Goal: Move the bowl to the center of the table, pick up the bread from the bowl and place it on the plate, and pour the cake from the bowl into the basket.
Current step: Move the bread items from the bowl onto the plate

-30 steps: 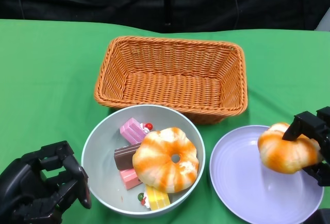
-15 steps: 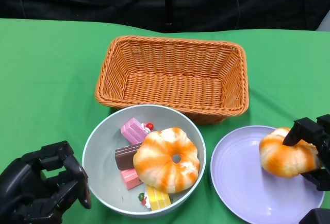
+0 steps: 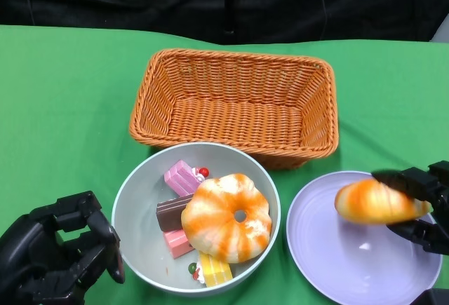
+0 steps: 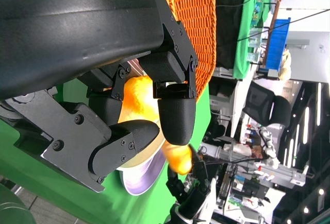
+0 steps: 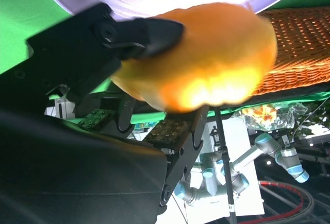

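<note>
While the bread (image 3: pixel 379 202) sits at the right of the head view, hanging over the right half of the lilac plate (image 3: pixel 330 249), it looks blurred, and the right hand (image 3: pixel 419 207) has one black finger lying across its top and others below it; whether that hand grips the bread or has just let it go, I cannot tell, though the right wrist view shows a finger touching the bread's upper surface. To finish this step well, I judge the hand should bring the bread low over the plate's middle before letting the fingers part, since it now hangs close to the plate's right rim and a drop from there could roll it onto the green cloth (image 3: pixel 70 95). A second bread ring (image 3: pixel 226 217) lies in the grey bowl (image 3: pixel 133 200) at lower centre, on top of the small cakes (image 3: pixel 181 177), so another trip is likely needed before any pouring. The bowl's upper rim nearly touches the near wall of the wicker basket (image 3: pixel 235 98), and its right rim lies just beside the plate, leaving little room between them; open cloth lies to the left and upper right. At the lower left, the left hand (image 3: pixel 59 259) rests just beside the bowl with fingers curled in on nothing.
</note>
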You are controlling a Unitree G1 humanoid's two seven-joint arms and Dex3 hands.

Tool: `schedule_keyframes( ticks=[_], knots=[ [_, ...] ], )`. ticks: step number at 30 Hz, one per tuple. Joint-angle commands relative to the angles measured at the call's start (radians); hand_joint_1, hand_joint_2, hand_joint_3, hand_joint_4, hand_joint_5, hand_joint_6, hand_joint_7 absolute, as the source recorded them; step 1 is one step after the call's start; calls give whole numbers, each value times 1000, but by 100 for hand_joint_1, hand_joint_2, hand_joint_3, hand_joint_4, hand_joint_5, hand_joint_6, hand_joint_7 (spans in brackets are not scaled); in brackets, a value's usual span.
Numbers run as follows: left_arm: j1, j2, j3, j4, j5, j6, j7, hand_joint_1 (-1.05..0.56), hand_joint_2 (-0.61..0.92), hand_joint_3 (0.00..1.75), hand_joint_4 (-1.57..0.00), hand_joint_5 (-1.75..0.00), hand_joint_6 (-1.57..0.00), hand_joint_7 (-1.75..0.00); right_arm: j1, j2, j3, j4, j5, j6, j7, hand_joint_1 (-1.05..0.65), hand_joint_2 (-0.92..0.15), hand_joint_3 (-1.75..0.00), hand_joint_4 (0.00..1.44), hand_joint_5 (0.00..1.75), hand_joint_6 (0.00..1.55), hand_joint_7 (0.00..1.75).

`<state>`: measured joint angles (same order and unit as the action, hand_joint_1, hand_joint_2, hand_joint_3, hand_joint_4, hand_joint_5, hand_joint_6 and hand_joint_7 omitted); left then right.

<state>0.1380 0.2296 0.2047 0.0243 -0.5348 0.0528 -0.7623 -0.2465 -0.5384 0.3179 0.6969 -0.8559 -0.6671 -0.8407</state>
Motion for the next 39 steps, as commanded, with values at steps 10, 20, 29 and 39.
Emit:
schedule_keyframes(
  ticks=[10, 20, 29, 39],
  knots=[
    [8, 11, 2, -8, 0, -2, 2, -20, 37, 111, -76, -151, -80, -116, 19, -14, -30, -6, 103, -99, 57, -83, -92, -44, 0, 0, 12, 1],
    [5, 13, 5, -4, -8, -2, -6, -19, 37, 110, -76, -151, -79, -116, -16, -14, -12, 54, 38, -166, -87, -81, -92, -46, 3, 1, 19, 3],
    [9, 12, 2, -12, -1, -4, 3, -20, 35, 113, -77, -150, -81, -114, -18, 13, -23, 27, 51, -220, -144, -52, -92, -26, 39, 16, 40, 7],
    [12, 9, -5, -27, 1, 2, 14, -20, 36, 115, -76, -152, -79, -117, 76, 92, -79, -297, 341, -148, 276, -9, -38, -146, 90, 168, 92, 133]
  ],
)
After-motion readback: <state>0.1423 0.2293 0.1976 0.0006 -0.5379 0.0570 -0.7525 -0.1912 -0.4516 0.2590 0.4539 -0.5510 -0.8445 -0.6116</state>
